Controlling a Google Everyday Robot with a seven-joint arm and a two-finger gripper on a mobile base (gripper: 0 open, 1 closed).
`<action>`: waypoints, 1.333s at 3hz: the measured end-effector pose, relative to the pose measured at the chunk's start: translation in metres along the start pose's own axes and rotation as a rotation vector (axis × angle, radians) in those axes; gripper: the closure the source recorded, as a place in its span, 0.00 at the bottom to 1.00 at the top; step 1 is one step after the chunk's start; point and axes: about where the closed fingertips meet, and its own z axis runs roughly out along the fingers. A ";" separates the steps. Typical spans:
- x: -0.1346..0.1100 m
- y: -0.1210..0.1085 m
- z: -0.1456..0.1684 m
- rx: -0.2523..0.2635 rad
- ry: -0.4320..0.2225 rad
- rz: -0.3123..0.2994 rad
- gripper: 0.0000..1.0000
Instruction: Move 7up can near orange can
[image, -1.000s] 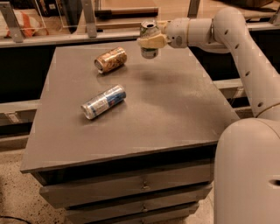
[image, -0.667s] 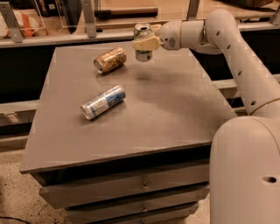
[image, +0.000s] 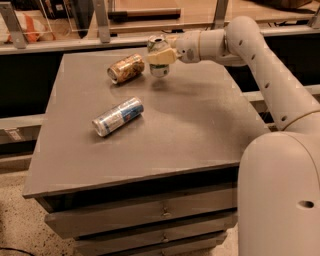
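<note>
My gripper (image: 159, 56) is shut on the 7up can (image: 159, 69), a white and silver can with green lettering, and holds it upright just above the table at the far middle. The orange can (image: 125, 68) lies on its side on the table just left of the held can, a small gap between them. My arm (image: 250, 55) reaches in from the right.
A slim blue and silver can (image: 117, 116) lies on its side left of the table's middle. The grey table (image: 200, 135) has drawers below its front edge. A railing and shelves run behind the table. The robot's body (image: 280, 195) fills the lower right.
My gripper has moved left with the 7up can, from right of the orange can's area to close beside the orange can. The other cans have not moved.
</note>
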 end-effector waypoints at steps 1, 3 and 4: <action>0.011 0.003 0.008 -0.005 -0.008 0.003 1.00; 0.025 0.011 0.018 -0.019 -0.025 0.022 0.84; 0.022 0.011 0.017 -0.019 -0.025 0.022 0.60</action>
